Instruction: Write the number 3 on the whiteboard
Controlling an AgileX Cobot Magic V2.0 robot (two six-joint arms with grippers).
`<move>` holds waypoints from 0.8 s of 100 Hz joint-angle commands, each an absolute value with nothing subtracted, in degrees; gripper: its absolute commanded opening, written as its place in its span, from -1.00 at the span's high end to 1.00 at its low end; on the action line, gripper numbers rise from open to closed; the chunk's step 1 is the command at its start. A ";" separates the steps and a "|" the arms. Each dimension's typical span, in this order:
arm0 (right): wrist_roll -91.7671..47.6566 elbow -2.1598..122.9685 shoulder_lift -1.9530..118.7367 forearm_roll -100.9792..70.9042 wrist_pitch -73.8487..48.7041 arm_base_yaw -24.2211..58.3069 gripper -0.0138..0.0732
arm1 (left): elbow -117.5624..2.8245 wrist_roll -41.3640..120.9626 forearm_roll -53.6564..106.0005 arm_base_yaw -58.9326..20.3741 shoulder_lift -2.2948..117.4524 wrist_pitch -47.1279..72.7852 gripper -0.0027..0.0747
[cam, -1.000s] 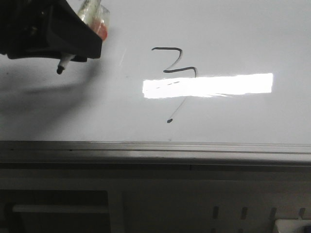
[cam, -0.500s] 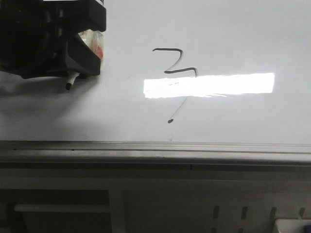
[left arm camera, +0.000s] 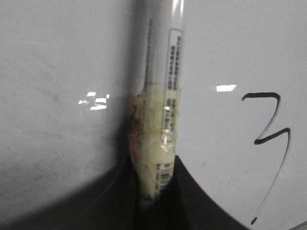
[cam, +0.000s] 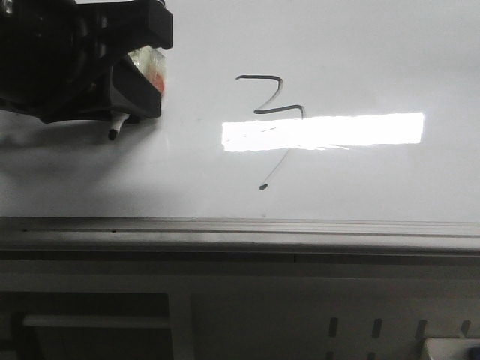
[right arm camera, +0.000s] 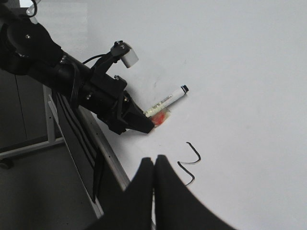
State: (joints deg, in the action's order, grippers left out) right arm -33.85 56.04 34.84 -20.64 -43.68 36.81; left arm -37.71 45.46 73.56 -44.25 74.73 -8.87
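Note:
A thin black angular number 3 [cam: 271, 101] is drawn on the whiteboard [cam: 337, 45]; its faint tail ends in a dot. It also shows in the left wrist view [left arm camera: 271, 129] and partly in the right wrist view [right arm camera: 189, 163]. My left gripper [cam: 124, 101] is at the far left of the board, shut on a taped white marker [left arm camera: 165, 110] whose black tip [cam: 112, 135] is close above the board, left of the 3. In the right wrist view the marker [right arm camera: 168, 101] sticks out of the left gripper [right arm camera: 144, 123]. My right gripper [right arm camera: 154, 160] is shut and empty above the board's edge.
A bright rectangular light glare [cam: 322, 132] lies across the lower half of the 3. The grey metal rail [cam: 240, 229] runs along the board's near edge. Below it is a grey frame with slots [cam: 375, 330].
My left gripper with the marker has moved down and a little right, bringing the tip nearer the board. The 3 is unchanged.

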 commanded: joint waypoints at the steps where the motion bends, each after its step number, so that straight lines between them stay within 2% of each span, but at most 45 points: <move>1: -33.98 57.40 35.18 -21.12 -38.68 36.44 0.82 | -38.39 45.09 74.37 -43.61 75.61 -16.60 0.98; 18: -33.93 57.40 35.18 -21.55 -38.68 36.44 0.83 | -38.39 45.09 74.37 -43.61 75.61 -17.61 0.93; 25: -33.93 57.40 35.18 -21.55 -38.68 36.44 0.83 | -38.39 45.09 74.37 -43.61 75.61 -17.61 0.78; 40: -33.93 57.40 35.18 -21.60 -38.68 36.44 0.83 | -38.39 45.09 74.37 -43.61 75.61 -17.61 0.30; 44: -33.93 57.40 35.18 -21.60 -38.68 36.44 0.83 | -38.39 45.09 74.37 -43.61 75.61 -17.61 0.22; 52: -33.93 57.40 35.18 -21.68 -38.68 36.44 0.83 | -38.39 45.09 74.37 -43.61 75.61 -17.61 0.10; 69: -33.93 57.40 35.18 -22.50 -38.68 36.44 0.83 | -38.39 45.09 74.37 -43.61 75.61 -17.61 0.04; 80: -33.93 57.40 35.18 -22.94 -38.68 36.44 0.83 | -38.39 45.09 74.37 -43.61 75.61 -17.61 -0.24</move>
